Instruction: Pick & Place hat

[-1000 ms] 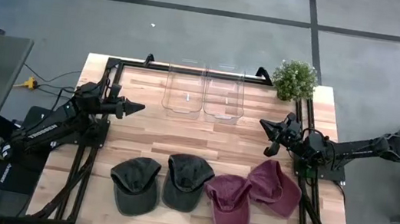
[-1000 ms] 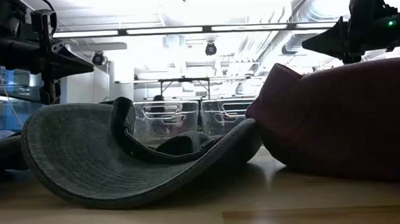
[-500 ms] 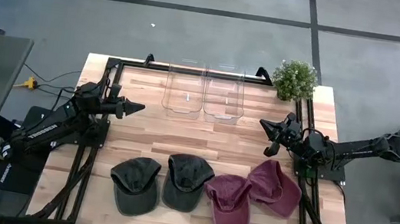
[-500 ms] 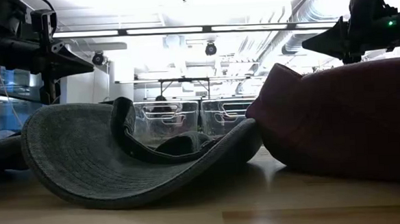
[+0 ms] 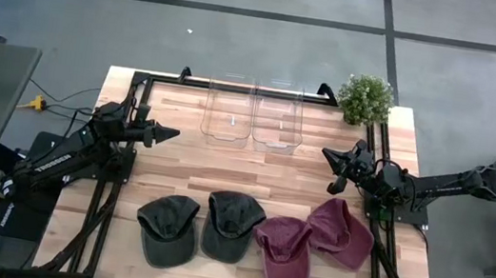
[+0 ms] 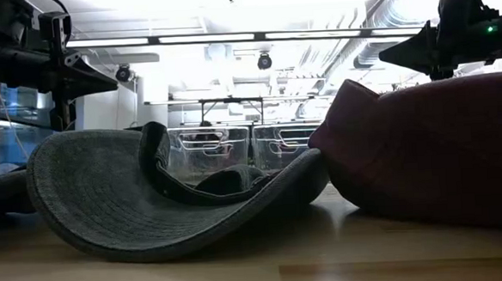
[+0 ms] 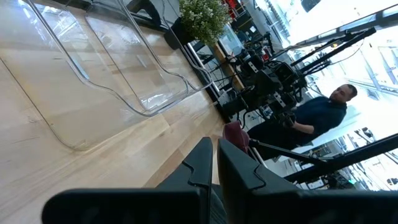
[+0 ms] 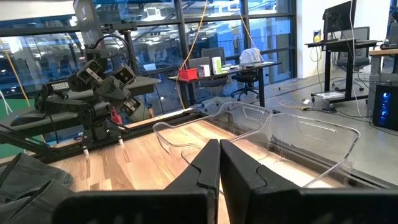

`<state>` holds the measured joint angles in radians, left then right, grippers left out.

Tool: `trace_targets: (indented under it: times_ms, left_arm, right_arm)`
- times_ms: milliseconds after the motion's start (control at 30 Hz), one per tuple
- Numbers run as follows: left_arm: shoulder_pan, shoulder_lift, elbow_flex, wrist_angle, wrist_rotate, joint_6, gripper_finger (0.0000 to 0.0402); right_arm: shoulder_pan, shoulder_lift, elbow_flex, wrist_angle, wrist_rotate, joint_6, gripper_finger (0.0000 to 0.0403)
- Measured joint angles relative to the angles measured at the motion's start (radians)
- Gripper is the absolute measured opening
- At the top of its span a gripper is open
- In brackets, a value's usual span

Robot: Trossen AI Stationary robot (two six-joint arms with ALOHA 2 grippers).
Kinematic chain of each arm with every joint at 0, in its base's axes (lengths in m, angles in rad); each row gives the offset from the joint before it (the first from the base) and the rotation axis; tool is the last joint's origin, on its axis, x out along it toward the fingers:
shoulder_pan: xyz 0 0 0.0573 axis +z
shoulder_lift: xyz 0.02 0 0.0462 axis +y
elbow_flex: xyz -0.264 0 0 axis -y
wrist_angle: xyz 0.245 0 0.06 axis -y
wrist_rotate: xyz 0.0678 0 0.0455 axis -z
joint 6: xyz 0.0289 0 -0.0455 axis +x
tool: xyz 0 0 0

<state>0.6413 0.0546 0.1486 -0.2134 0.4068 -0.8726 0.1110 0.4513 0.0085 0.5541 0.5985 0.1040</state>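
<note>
Left arm: over at the left edge of the table (image 5: 301,170) in the high view, hanging above the wood, its tool (image 5: 170,134) pointing toward the middle of the frame.
Left tool: fingers pressed tight together, nothing in them; the left wrist view shows the two dark tips side by side with barely a seam.
Dark hats: two of them in the lower middle of the high view, the left dark hat (image 5: 166,229) just beside the right dark hat (image 5: 232,224), both lying flat on the wood, well apart from either tool.
Low view: a grey brim (image 6: 151,206) curls up across the lower left of the frame, a maroon crown (image 6: 432,148) fills the right.
Clear bins: two see-through bins (image 5: 253,113) side by side at the upper middle of the table.
Maroon hats: lower right of the high view, the left maroon hat (image 5: 283,249) touching the right maroon hat (image 5: 343,232).
Plant: small green potted plant (image 5: 366,99) at the table's upper right corner.
Right arm: reaching in from the right edge, its tool (image 5: 328,154) above the wood, above the maroon pair in the frame.
Right tool: clamped closed, carrying nothing.
Background: a person in dark clothing (image 7: 317,118) shows beyond the table in the left wrist view.
</note>
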Motion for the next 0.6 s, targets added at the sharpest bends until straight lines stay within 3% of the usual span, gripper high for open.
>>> trace_targets:
  times_ms: [600]
  left_arm:
    - [0.000, 0.000, 0.000, 0.004, -0.006, 0.000, 0.0018]
  right_arm:
    - [0.000, 0.000, 0.000, 0.000, 0.000, 0.000, 0.0007]
